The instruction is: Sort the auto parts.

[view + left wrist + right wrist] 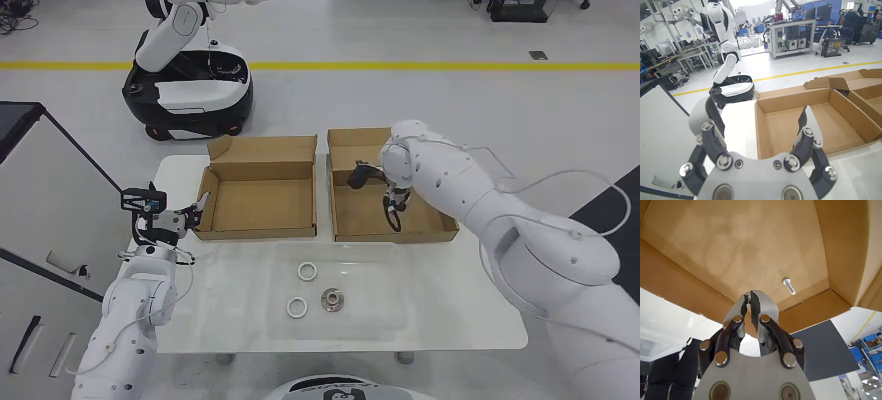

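Pinching a bolt (748, 298) crosswise, my right gripper (750, 296) has its jaws closed on the threaded shank right at the tips. I judge that tip hold suits a clean drop, since little rubber pad wraps the part. It hangs above the floor of the right box (734, 247), near the corner where another bolt (788, 285) already lies flat, so I take this carton to be the one for bolts. The right arm comes in from the table's right side, elbow high, wrist bent so the fingers point down into the carton.

My left gripper (757, 106) has its jaws spread wide with nothing between them. It sits just outside the side wall of the left box (810, 128), one finger over the rim, the forearm lying along the table's (450, 310) left edge, low and roughly level. Parked there, it stays out of the right arm's way.

Two white rings (308, 271) (297, 307) and a flanged metal part (332, 299) wait on the table in front of the cartons, not yet sorted.
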